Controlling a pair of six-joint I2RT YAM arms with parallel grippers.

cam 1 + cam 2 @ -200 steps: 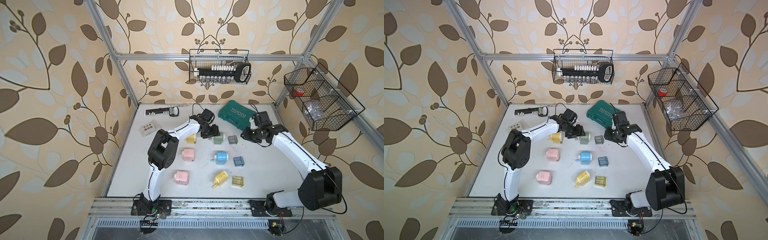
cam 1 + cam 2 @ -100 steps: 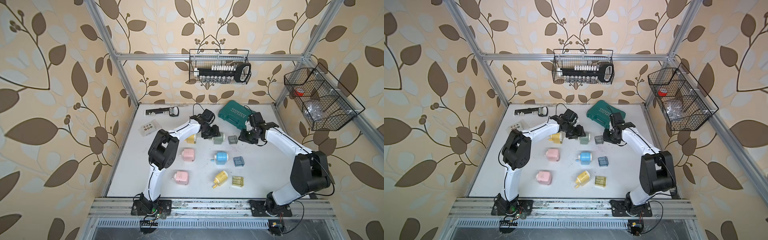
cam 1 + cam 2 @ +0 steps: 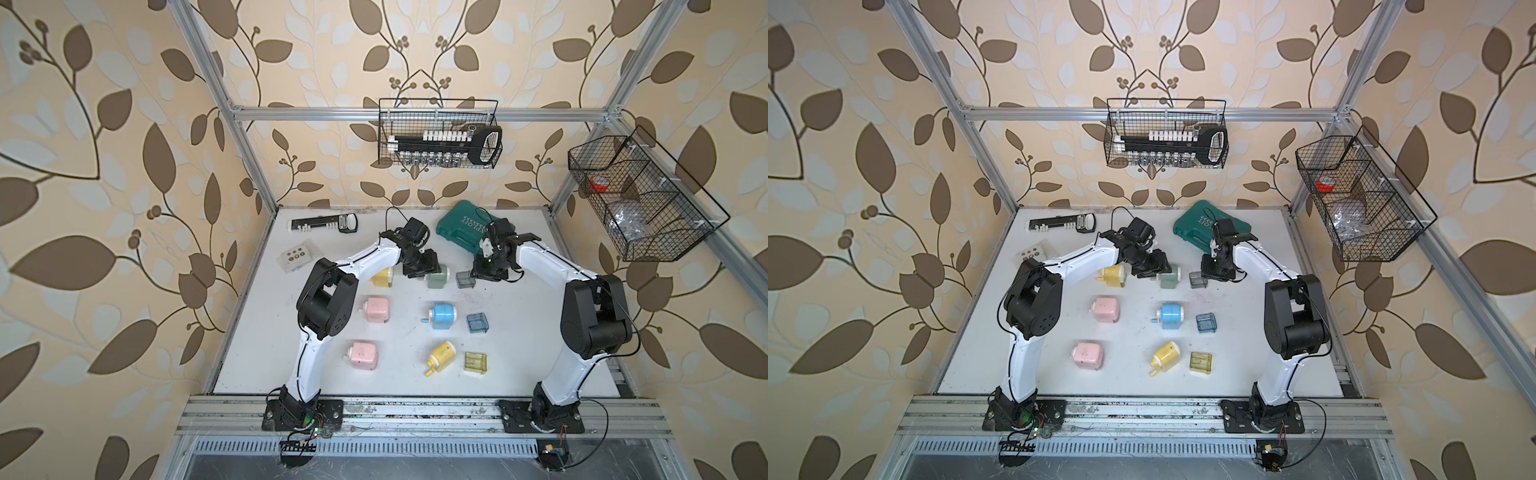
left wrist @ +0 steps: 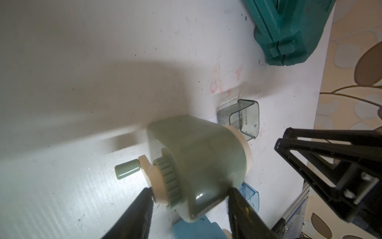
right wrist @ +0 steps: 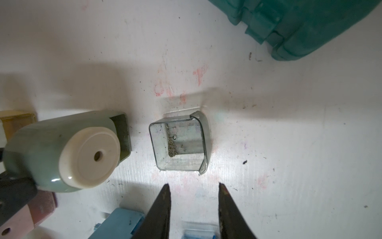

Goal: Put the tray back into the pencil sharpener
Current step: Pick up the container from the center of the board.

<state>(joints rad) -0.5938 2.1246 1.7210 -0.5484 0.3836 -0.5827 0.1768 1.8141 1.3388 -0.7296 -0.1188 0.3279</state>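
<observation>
"Where's the tray?"

"The clear grey tray [image 5: 178, 142] stands on the white surface [image 3: 540, 332] just beside the green pencil sharpener [image 5: 62, 153], off its cream pencil-hole end. A bare strip of surface lies between them, so they're apart. It's open side up, with a little dark dust in one corner."

"So it isn't in?"

"No. The sharpener's dark slot gapes empty on the face turned toward the tray."

"And the left pincer?"

"The left pincer [image 4: 190, 191] is clamped on the sharpener. One finger [image 4: 140, 211] presses against the cream crank end and the other against the green body on the opposite side. The crank knob sticks out at the end away from the tray. Whether the sharpener sits flat on the surface, I can't tell."

"The right one?"

"The right pincer [image 5: 194, 186] is on the tray's side of the sharpener, jaws apart with nothing between them. Its tips stop short of the tray and touch neither it nor the sharpener."

"Anything else close by?"

"A teal case [image 3: 461, 226] lies past the sharpener toward the back wall, farther off than the tray. A blue sharpener [image 3: 444, 316] sits near the green one on the side toward the arm bases."
</observation>
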